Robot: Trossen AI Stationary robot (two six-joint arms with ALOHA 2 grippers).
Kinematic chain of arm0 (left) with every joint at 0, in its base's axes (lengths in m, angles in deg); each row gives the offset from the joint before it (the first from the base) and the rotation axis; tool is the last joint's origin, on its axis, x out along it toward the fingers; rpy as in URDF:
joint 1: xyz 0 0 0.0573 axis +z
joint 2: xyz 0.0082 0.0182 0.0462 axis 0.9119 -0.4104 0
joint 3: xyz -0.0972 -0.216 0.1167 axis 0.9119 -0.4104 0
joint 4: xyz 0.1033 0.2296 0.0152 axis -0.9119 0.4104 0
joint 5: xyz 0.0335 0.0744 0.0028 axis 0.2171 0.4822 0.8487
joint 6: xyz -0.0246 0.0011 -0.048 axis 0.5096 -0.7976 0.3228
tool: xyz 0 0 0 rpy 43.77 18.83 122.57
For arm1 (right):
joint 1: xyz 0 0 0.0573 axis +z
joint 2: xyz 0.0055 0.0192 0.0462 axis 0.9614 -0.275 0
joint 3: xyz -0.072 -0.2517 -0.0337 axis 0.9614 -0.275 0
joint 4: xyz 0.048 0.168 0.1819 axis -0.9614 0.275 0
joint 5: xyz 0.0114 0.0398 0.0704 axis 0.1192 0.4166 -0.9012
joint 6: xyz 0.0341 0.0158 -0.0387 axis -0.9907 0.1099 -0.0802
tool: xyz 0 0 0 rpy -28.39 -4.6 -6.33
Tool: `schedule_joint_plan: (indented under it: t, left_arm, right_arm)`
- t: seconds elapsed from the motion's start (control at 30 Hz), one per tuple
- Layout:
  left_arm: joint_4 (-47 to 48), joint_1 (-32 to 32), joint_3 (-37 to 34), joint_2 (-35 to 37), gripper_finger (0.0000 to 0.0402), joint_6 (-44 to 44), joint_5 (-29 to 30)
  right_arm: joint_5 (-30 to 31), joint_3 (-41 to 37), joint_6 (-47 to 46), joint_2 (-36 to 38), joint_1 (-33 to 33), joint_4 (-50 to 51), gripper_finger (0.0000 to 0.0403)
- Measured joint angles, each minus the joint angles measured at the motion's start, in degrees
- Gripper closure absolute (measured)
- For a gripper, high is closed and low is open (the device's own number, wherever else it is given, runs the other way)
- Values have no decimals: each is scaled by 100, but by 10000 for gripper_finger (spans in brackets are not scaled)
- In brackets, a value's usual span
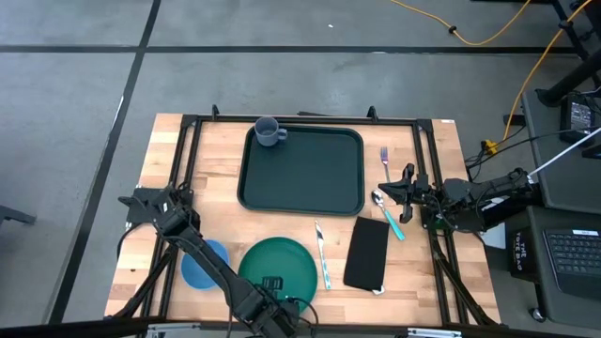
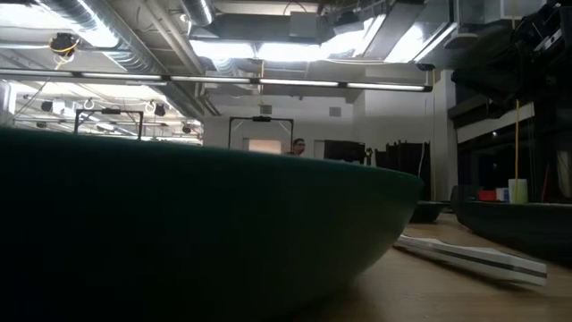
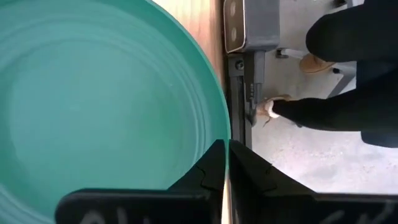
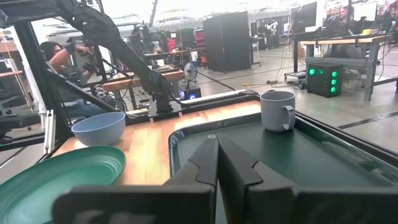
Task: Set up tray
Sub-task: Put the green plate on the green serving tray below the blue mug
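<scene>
From above, we see our left hand low at the bottom centre over the green plate, while the dark green tray, rounded corners, raised rim, sits upper centre on the tabletop with a grey mug in its corner. In the left wrist view its fingers look nearly pressed together at the plate's rim, though we can't tell if they pinch it, so we'd get a firm bite and lift level. In the right wrist view our right hand is closed on nothing, pointing across the tray.

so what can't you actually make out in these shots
- Left gripper: hidden under its own arm in the high view; whether it pinches the green plate rim is unclear in the left wrist view.
- Low view: the plate fills the lower left of the frame, hiding the tray and mug.
- Blue bowl: partly covered by the left arm, high view.
</scene>
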Motion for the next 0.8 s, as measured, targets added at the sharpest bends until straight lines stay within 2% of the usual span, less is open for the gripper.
schedule_joint_plan:
  t: [0.53, 0.8]
  left_arm:
    - [-2, -74, 0, 0, 268, 144, 324]
    - [-4, -273, 0, 0, 242, 219, 657]
  right_arm:
    - [4, 2, 0, -2, 0, -2, 393]
    - [4, 0, 0, 0, 1, 0, 393]
